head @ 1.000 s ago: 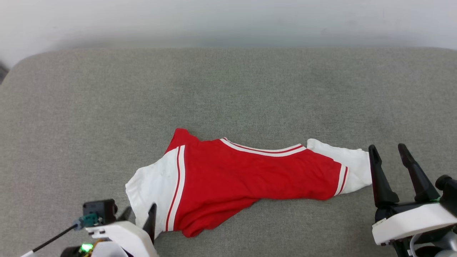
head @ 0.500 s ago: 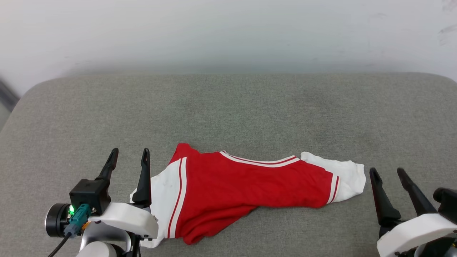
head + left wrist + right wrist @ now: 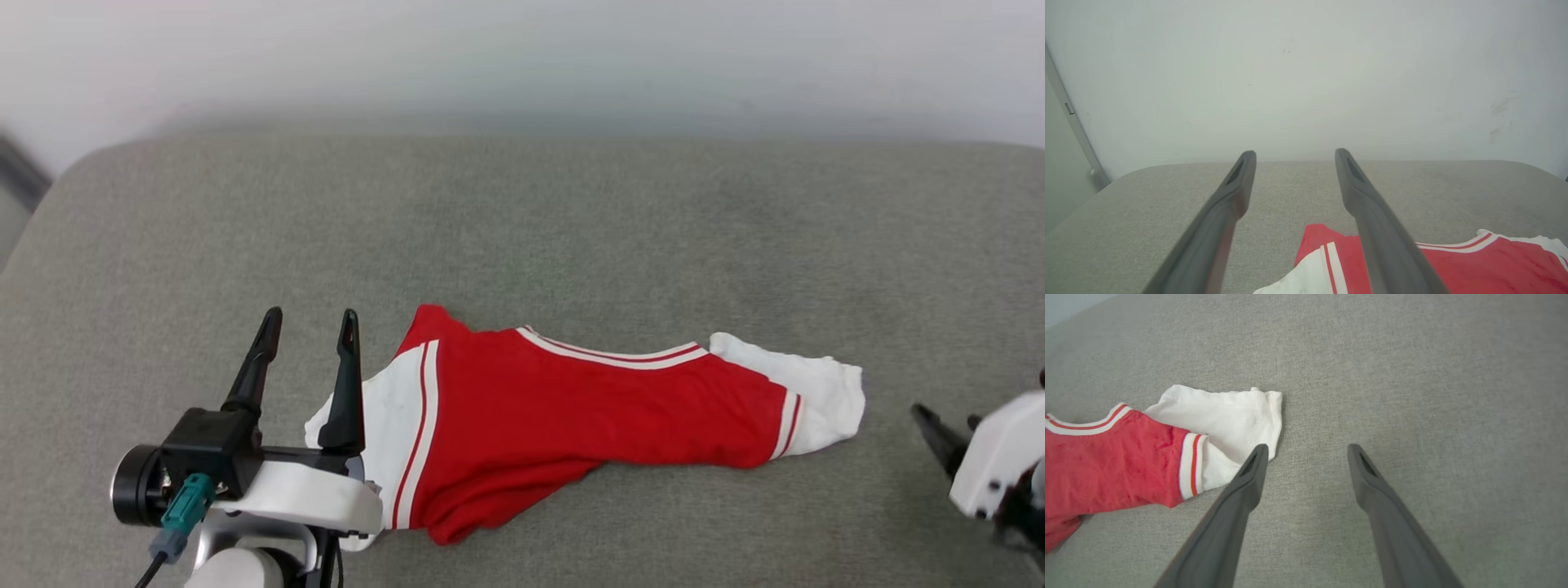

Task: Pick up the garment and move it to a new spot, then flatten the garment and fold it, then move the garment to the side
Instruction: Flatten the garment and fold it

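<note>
"Backing off, both of them? The left gripper [image 3: 312, 314] was low over the shirt [image 3: 588, 416] a second ago."

"Only the left one. It has risen and now stands just beside the white sleeve [image 3: 380, 408] at that end, fingers spread wide with nothing between them. The right gripper [image 3: 1308, 447] has come down at the right of the head view. It is also spread and empty, near the other sleeve [image 3: 1229, 412]."

"And the shirt itself?"

"On the grey cushion [image 3: 522, 220], toward the robot's side, in the same long strip: red body bunched lengthwise, a white sleeve at each end. The head camera has shifted a little, but the shirt has not."

"Meaning what for the job?"

"My guess is it has just been let go after being laid down. The lower edge is rumpled, so smoothing, folding and setting aside remain."

"Any brand or writing?"

"None I can read. There are only red-and-white stripes at the collar and sleeve seams, and the wall [image 3: 522, 57] behind is blank."
</note>
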You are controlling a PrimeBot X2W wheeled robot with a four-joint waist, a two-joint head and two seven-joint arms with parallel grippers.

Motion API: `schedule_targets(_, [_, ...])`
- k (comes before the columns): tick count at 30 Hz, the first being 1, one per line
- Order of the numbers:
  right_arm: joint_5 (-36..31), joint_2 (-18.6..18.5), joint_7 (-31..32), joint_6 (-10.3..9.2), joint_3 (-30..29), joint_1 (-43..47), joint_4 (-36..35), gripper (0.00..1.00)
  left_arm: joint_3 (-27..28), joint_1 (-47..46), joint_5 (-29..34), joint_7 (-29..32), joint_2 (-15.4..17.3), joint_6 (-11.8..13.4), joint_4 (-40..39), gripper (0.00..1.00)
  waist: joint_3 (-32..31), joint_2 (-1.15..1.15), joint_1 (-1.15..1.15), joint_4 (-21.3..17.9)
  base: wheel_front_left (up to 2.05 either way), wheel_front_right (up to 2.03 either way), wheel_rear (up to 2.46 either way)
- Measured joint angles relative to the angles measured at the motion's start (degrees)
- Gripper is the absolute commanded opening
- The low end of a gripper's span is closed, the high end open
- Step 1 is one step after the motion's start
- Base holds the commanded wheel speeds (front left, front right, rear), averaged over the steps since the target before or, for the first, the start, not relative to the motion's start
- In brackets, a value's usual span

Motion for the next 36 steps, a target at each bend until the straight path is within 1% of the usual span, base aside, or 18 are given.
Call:
schedule_targets(3, [0.8,-1.9,4.1,0.0,0.8,-4.9,3.1,1.0,-0.2,-1.1,0.0,-0.4,-0.6,-0.4,0.1,1.0,1.8,0.0,0.0,1.0,0.0,0.0,0.0])
schedule_targets(5, [1.4,-2.7,5.6,0.0,1.7,-7.4,5.0,1.0,-0.3,-1.8,0.1,-0.7,-1.0,-0.8,0.3,1.0,3.2,0.0,0.0,1.6,0.0,0.0,0.0])
schedule_targets(9, [1.8,-4.2,7.1,0.0,3.6,-10.7,9.3,1.0,-0.5,-3.2,0.0,-1.3,-2.3,-1.4,1.1,1.0,5.8,0.0,0.0,3.2,0.0,0.0,0.0])
schedule_targets(13, [2.8,-4.5,7.7,0.01,5.9,-12.5,13.4,1.0,-0.4,-3.5,-0.2,-1.7,-2.8,-1.9,2.2,1.0,7.9,0.0,0.0,4.5,0.0,0.0,0.0])
schedule_targets(17, [4.3,-5.6,8.7,0.01,7.6,-13.6,16.4,1.0,-0.1,-4.0,-0.7,-1.8,-3.0,-2.4,3.5,1.0,9.1,0.0,0.0,5.3,0.0,0.0,0.0])
schedule_targets(18, [4.7,-5.8,8.8,0.01,7.9,-13.9,17.0,0.4,-0.1,-4.1,-0.9,-1.7,-3.0,-2.5,3.9,1.0,9.2,0.0,0.0,5.3,0.0,0.0,0.0])
schedule_targets(19, [5.7,-6.2,8.8,0.0,8.0,-14.1,17.8,0.0,-0.1,-4.1,-1.2,-1.7,-3.0,-2.8,4.2,1.0,9.3,0.0,0.0,5.3,0.0,0.0,0.0])
schedule_targets(23, [7.0,-7.0,7.5,0.0,10.0,-14.8,19.2,0.0,0.2,-4.2,-2.6,-0.4,-2.3,-3.8,5.5,1.0,9.1,0.0,0.0,5.0,0.0,0.0,0.0])
schedule_targets(24, [7.3,-7.1,7.0,-0.01,10.4,-15.0,19.2,0.0,0.4,-4.3,-2.8,0.6,-1.6,-3.9,5.9,1.0,9.0,0.0,0.0,4.8,0.0,0.0,0.0])
schedule_targets(26, [7.6,-7.5,6.0,0.0,11.3,-15.1,18.9,0.0,0.6,-4.7,-4.0,3.4,0.2,-5.0,6.6,1.0,8.6,0.0,0.0,4.4,0.0,0.0,0.0])
schedule_targets(29, [7.9,-7.6,4.8,0.0,12.6,-15.1,17.5,0.0,0.1,-5.9,-6.4,10.5,3.5,-7.4,7.7,1.0,7.9,0.0,0.0,3.6,0.0,0.0,0.0])
schedule_targets(32, [7.9,-7.5,4.2,0.0,13.3,-15.1,15.1,0.0,-1.0,-7.2,-9.2,19.2,7.9,-10.9,8.9,1.0,7.4,0.0,0.0,2.4,0.0,0.0,0.0])
schedule_targets(34, [7.8,-7.4,4.2,0.0,13.9,-14.8,13.6,0.0,-1.2,-7.7,-12.7,24.8,9.6,-13.1,9.5,1.0,7.2,0.0,0.0,1.4,0.0,0.0,0.0])
schedule_targets(36, [7.8,-6.9,4.0,0.0,14.1,-14.3,12.0,0.0,-1.4,-7.8,-15.8,29.7,10.9,-14.7,10.4,1.0,7.2,0.0,0.0,0.5,0.0,0.0,0.0])
